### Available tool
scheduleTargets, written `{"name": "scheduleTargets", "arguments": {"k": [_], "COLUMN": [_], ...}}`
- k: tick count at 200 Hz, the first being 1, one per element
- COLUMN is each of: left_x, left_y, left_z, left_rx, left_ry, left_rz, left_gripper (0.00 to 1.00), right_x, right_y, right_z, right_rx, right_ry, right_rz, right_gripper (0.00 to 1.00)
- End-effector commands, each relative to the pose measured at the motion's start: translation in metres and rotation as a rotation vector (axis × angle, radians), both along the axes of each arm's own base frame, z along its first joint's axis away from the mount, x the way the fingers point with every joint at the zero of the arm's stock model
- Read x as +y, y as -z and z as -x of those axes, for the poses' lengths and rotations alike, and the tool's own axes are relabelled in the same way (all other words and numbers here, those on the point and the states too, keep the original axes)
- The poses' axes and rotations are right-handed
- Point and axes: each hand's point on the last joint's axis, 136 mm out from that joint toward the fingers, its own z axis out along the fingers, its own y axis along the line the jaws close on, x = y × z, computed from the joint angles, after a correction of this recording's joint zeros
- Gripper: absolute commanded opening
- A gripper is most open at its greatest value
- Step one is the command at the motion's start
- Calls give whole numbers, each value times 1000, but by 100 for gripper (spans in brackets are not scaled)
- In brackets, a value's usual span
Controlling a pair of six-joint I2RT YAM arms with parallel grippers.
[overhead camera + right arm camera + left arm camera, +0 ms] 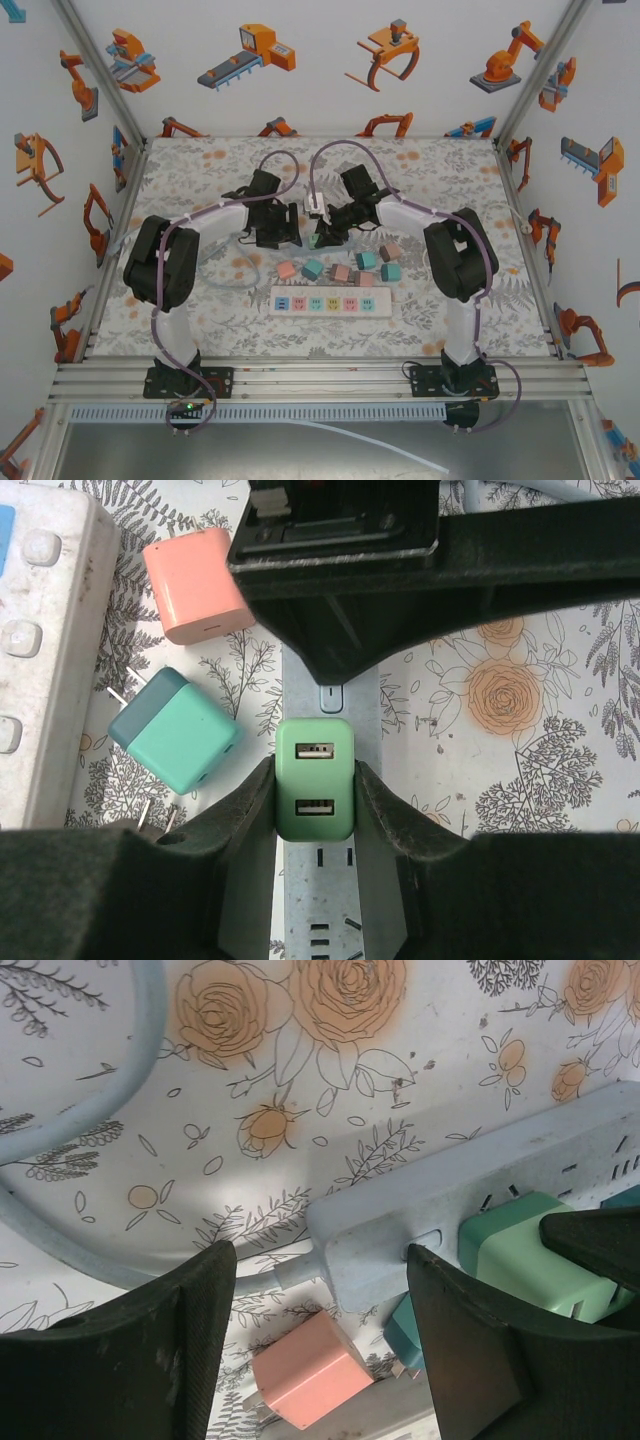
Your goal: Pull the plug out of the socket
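A green plug with two USB ports sits plugged into the grey-blue socket strip. My right gripper is shut on its two sides. From above, the plug lies mid-table between both grippers. My left gripper stands open astride the cable end of the strip. Its right finger touches the strip beside the switch, and its left finger is apart from it. The left gripper's body hangs over the strip's far end.
Loose plugs lie nearby: a pink one and a teal one in front of the strip, and several more beside them. A second white strip lies nearer the bases. The grey cable loops to the left.
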Motion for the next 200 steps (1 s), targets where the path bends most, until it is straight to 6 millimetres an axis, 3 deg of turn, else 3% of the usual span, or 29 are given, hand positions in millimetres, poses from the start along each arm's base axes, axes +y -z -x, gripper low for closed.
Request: {"name": "scheduleTargets", "arguments": {"k": [1, 47, 118, 200], "left_x": [23, 32, 42, 45], "left_y": [45, 61, 72, 79], "left_z": [34, 45, 44, 46], "left_rx": [126, 143, 148, 165], "left_ry": [37, 41, 29, 24], "left_rz": [-190, -263, -311, -323], "left_gripper": [64, 63, 61, 61], "right_x": [15, 20, 22, 20], "right_y": [-37, -59, -87, -101], "right_z": [-6, -12, -11, -3], "right_rx": [-107, -159, -217, -240], "right_ry": [-28, -4, -5, -29], "right_rz": [-118, -198, -264, -296], "right_gripper": [17, 9, 3, 1]}}
